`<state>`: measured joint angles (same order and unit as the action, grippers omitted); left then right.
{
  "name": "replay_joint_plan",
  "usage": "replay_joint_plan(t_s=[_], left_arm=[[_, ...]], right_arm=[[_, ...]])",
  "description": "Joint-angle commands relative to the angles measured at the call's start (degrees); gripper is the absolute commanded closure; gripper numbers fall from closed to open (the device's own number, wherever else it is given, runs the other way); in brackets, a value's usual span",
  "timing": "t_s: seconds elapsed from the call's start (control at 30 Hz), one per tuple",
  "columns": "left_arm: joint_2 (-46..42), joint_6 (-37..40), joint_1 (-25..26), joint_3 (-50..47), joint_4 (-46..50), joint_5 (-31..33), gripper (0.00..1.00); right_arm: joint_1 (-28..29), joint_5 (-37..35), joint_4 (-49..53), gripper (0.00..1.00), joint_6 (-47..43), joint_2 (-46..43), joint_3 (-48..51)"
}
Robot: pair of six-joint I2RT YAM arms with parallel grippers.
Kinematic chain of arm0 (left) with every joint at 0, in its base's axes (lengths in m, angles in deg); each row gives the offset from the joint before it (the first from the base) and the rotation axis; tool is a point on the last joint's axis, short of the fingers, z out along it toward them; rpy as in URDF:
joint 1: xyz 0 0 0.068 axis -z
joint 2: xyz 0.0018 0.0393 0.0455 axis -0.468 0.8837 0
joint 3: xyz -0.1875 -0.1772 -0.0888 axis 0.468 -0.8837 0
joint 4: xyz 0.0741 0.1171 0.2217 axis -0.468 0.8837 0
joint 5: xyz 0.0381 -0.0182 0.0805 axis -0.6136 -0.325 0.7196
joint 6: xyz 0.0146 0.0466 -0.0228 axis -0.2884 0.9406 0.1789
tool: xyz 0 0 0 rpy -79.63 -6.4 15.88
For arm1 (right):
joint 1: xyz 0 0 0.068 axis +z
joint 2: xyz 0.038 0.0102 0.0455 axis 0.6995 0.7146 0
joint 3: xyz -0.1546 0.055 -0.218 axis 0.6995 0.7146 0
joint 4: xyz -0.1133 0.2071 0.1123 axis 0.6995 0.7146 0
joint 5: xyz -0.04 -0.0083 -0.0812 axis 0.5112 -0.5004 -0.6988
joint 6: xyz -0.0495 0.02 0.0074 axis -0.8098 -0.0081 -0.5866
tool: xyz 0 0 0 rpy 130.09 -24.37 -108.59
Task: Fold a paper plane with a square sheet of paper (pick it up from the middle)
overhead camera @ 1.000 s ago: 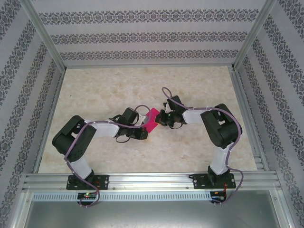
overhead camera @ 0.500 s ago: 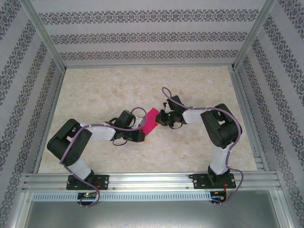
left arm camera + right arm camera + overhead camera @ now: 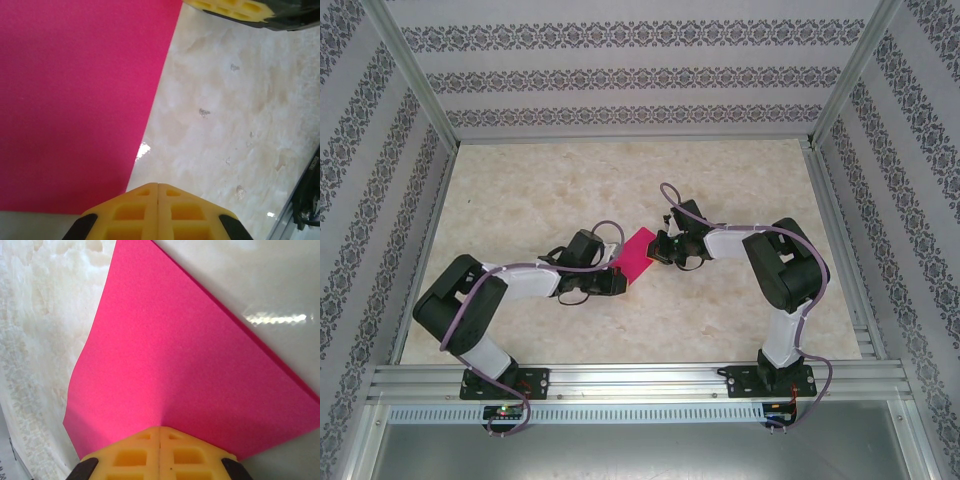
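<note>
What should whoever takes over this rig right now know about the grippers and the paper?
Left gripper: shut, tips at a corner of the thin magenta-pink sheet of paper; I cannot tell whether it pinches it.
Right gripper: shut on the sheet's opposite edge, with a crease running out from its tips.
Paper: between the two grippers, mid-way across the pale marbled table.
Done: a doubled edge in the right wrist view suggests a first fold.
Left: the remaining folds; no plane shape yet.
</note>
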<state>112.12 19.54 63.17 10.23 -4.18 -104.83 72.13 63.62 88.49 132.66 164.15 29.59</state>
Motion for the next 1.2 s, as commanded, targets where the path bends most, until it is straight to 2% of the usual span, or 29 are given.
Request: replay_joint_plan(t_s=[0.0, 0.3, 0.47, 0.83, 1.17], left_arm=[[1.52, -0.18, -0.63, 1.17, 1.44, 2.37, 1.00], [2.78, 1.87, -0.12, 1.17, 4.98, 6.47, 1.00], [3.33, 2.00, 0.59, 1.18, 5.76, 7.08, 1.00], [3.09, 1.42, 0.77, 0.02, 4.60, 8.38, 1.00], [2.54, 0.95, 0.77, -0.72, 3.91, 8.65, 1.00]], right_arm=[[0.02, -3.06, 2.05, 0.97, -0.57, 1.12, 0.63], [0.58, -0.51, -0.23, 0.97, -0.59, -1.70, -0.36], [4.51, 5.11, -7.32, 0.95, 1.20, -5.41, 0.41], [10.75, -4.81, -6.42, 1.00, 11.61, -5.57, 4.77], [14.07, -3.11, -6.96, 1.00, 15.79, -2.66, 4.00]])
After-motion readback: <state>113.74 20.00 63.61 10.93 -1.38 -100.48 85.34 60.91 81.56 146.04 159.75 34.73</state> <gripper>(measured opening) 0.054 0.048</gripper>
